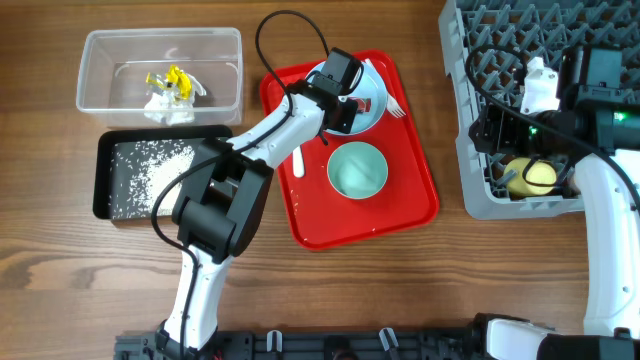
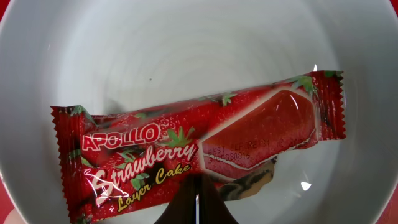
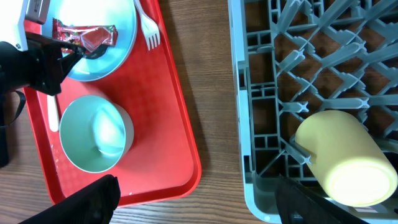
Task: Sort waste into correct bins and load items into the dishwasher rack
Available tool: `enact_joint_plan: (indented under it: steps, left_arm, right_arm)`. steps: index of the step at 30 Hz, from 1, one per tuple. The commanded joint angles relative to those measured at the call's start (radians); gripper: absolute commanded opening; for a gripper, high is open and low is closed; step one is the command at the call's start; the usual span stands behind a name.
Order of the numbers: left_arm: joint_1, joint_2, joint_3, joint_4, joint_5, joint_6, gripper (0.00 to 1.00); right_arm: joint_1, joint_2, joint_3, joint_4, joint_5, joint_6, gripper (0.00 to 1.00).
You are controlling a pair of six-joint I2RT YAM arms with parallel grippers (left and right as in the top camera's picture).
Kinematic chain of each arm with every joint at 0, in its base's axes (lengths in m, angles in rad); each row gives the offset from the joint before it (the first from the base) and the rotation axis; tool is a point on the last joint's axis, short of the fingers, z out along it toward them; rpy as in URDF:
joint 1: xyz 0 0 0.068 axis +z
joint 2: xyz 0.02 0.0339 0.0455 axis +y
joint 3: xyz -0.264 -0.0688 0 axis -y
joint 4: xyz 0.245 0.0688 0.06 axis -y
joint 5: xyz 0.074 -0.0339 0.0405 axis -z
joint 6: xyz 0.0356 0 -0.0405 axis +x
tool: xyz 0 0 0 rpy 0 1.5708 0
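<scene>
The small red wrapper [image 2: 199, 146] lies in a pale blue dish [image 2: 186, 50] on the red tray [image 1: 400, 200]. My left gripper [image 2: 198, 198] is down in that dish [image 1: 375, 95], its fingers closed together on the wrapper's lower edge. The wrapper also shows in the right wrist view [image 3: 84, 34]. My right gripper [image 3: 199, 199] is open and empty above the left edge of the grey dishwasher rack [image 1: 480, 30]. A yellow cup [image 3: 342, 155] lies on its side in the rack.
A teal bowl [image 1: 357, 170], a white spoon [image 1: 298, 160] and a small fork [image 1: 395, 103] are on the tray. The clear bin [image 1: 100, 60] holds the yellow wrapper [image 1: 172, 80] and white napkin [image 1: 165, 105]. The black bin [image 1: 105, 180] holds rice grains [image 1: 150, 165].
</scene>
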Motion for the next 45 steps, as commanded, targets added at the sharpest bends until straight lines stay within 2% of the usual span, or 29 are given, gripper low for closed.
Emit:
enact_joint_plan:
  steps: [1,19,28,32,33,34,36,37,39,45]
  left_arm:
    - [0.003,0.012,0.025,0.002,-0.01,-0.003,0.04]
    - [0.003,0.01,0.026,-0.016,-0.01,-0.003,0.04]
    - [0.002,-0.131,0.028,-0.035,-0.011,-0.003,0.04]
    - [0.002,-0.138,0.028,-0.013,-0.01,-0.003,0.04]
    - [0.002,-0.137,0.028,-0.002,-0.01,-0.003,0.13]
    - [0.002,-0.137,0.028,0.017,-0.01,-0.003,0.36]
    - [0.002,-0.128,0.028,0.07,-0.01,0.002,0.76]
    - [0.005,-0.114,0.028,0.098,-0.01,0.009,0.83]
    - [0.014,-0.075,0.028,0.15,-0.01,0.009,0.88]
    - [0.018,-0.018,0.028,0.13,-0.01,0.035,0.93]
  right_arm:
    - [-0.003,-0.008,0.012,0.003,0.017,-0.018,0.85]
    - [-0.003,-0.008,0.012,0.003,0.013,-0.018,0.85]
    - [-0.003,-0.008,0.012,0.006,0.013,-0.018,0.84]
    - [-0.003,-0.008,0.012,0.006,0.013,-0.017,0.84]
    - [-0.003,-0.008,0.012,0.006,0.013,-0.018,0.84]
    - [-0.003,-0.008,0.012,0.006,0.013,-0.018,0.85]
    - [-0.003,-0.008,0.012,0.006,0.013,-0.018,0.85]
    - [-0.002,-0.008,0.012,0.006,0.013,-0.018,0.84]
    - [-0.003,-0.008,0.012,0.005,0.013,-0.018,0.85]
    - [-0.003,-0.008,0.012,0.003,0.013,-0.018,0.85]
